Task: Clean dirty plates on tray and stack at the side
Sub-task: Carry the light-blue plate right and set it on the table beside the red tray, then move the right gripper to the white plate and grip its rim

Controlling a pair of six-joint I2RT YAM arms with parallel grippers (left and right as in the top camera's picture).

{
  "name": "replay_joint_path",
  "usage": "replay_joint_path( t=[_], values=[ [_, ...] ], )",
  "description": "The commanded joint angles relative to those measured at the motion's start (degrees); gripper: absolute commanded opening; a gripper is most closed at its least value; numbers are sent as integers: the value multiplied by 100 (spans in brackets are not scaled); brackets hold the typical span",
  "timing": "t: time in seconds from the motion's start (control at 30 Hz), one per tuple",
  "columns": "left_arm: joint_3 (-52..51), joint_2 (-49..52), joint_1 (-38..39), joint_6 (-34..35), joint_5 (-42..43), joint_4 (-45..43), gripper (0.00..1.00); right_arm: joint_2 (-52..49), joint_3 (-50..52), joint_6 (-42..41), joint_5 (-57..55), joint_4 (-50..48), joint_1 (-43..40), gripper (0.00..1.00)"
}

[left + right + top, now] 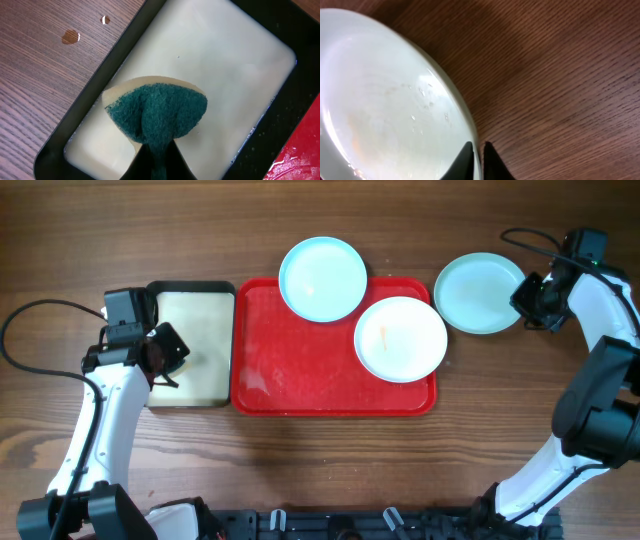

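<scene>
The left jaws [158, 159] are closed on a green-faced, yellow-backed scouring sponge [160, 110]. The sponge hangs just ahead of them over the cream liquid [225, 60] in the small black-rimmed rectangular tray [87, 97]. The right jaws [478, 152] are clamped across the rim of a pale aqua round shallow plate [380, 100], which sits off the tray with faint orange traces on its face. Between the two sets of jaws lies the large red rectangular plastic tray [300, 370]. On it, nearer the right jaws, rests a white round plate [400, 338] with an orange smear [384, 333]. A second pale aqua-blue round plate [322, 278] overhangs the tray's far rim. The step in hand appears to be wetting the sponge while one plate is held at the side. The next move likely calls for bringing sponge and a smeared plate together, with the plate held steady. The brown wood-grain counter [300, 470] carries water droplets [71, 36] beside the left jaws. No room is visible beyond it.
</scene>
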State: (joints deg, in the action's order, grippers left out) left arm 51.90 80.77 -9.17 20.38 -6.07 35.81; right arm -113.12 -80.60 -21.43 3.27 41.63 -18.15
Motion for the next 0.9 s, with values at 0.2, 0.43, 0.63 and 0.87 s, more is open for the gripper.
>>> replay_joint_path(
  t=[0.2, 0.43, 0.63, 0.87],
  values=[
    [-33, -111, -33, -66, 48, -26, 4, 94, 46, 1309, 1375, -72, 133, 39],
    [-33, -111, -33, -68, 48, -24, 4, 94, 46, 1982, 1482, 168, 883, 43],
    [-33, -111, -33, -66, 48, -24, 4, 94, 46, 1996, 1169, 855, 1611, 41],
    [-33, -111, -33, -66, 48, -22, 4, 94, 46, 1969, 435, 1182, 2063, 19]
  ],
)
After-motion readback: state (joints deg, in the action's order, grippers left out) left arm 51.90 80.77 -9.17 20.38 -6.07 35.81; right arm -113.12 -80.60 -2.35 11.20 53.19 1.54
